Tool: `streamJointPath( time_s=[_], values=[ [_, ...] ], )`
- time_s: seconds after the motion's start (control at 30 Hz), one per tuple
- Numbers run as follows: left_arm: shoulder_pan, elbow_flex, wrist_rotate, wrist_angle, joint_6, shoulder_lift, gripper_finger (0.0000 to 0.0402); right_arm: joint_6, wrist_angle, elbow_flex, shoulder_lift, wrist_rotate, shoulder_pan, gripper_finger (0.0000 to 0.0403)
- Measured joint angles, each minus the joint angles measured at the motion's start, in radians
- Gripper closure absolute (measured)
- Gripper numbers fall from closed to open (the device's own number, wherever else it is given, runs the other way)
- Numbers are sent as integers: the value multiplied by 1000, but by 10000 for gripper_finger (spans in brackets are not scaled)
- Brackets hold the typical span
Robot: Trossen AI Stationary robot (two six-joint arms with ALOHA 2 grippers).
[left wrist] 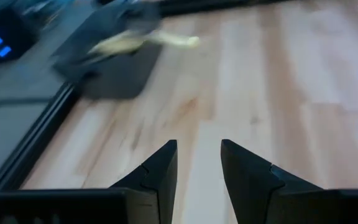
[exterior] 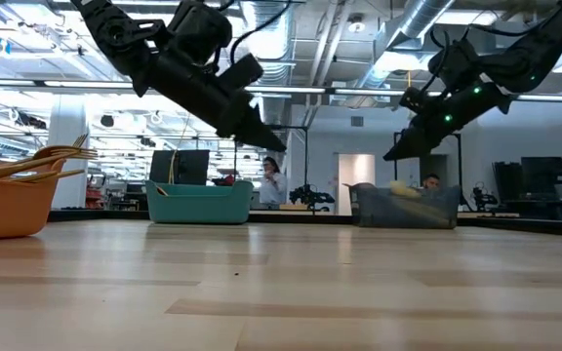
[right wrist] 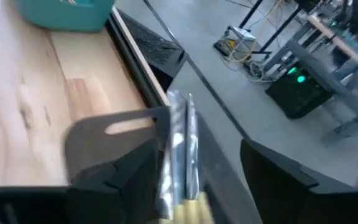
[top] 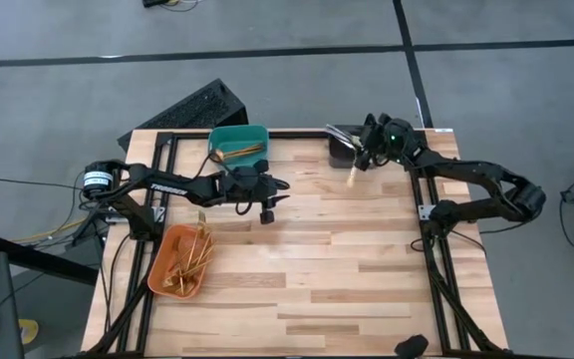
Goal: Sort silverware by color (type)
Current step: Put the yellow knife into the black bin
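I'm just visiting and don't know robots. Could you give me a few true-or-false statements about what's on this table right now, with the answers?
1. The orange bin holds gold silverware. True.
2. The teal bin is empty. False: gold pieces lie in it.
3. The right gripper hangs over the grey bin at the table's far edge. True.
4. The left gripper carries a fork. False: in the left wrist view nothing shows between its parted jaws.
5. A pale handle sticks out of the grey bin over the table. True.
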Motion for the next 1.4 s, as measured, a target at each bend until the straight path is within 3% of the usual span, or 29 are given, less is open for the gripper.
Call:
streamJointPath(
  time_s=[0.1,0.23,0.3,0.37,0.53,0.7,0.9,1.13,1.23,1.4],
  values=[
    [1,-8,-43,-24,-27,-4,290,99,-44,0,-26,-50,41,152],
    [-4,-59,47,60,-26,-64,290,281,-95,-3,-72,-206,134,180],
    [-4,-101,51,100,-17,-116,290,355,-87,-17,-101,-231,206,196],
    [3,-148,57,148,2,-175,290,389,-93,-39,-136,-232,293,213],
    [2,-293,183,340,52,-368,290,429,-84,-58,-253,-181,514,259],
    [3,-445,156,424,27,-560,290,394,-71,-58,-431,-135,662,300],
    [3,-549,116,439,-28,-713,290,391,-177,-58,-640,-127,708,339],
    [3,-641,95,578,-32,-747,290,357,-241,-76,-787,-102,729,381],
    [3,-690,88,650,-47,-747,290,350,-180,-145,-847,-102,730,387],
    [5,-757,-17,801,-79,-746,290,385,48,-331,-939,-84,709,378]
  ],
)
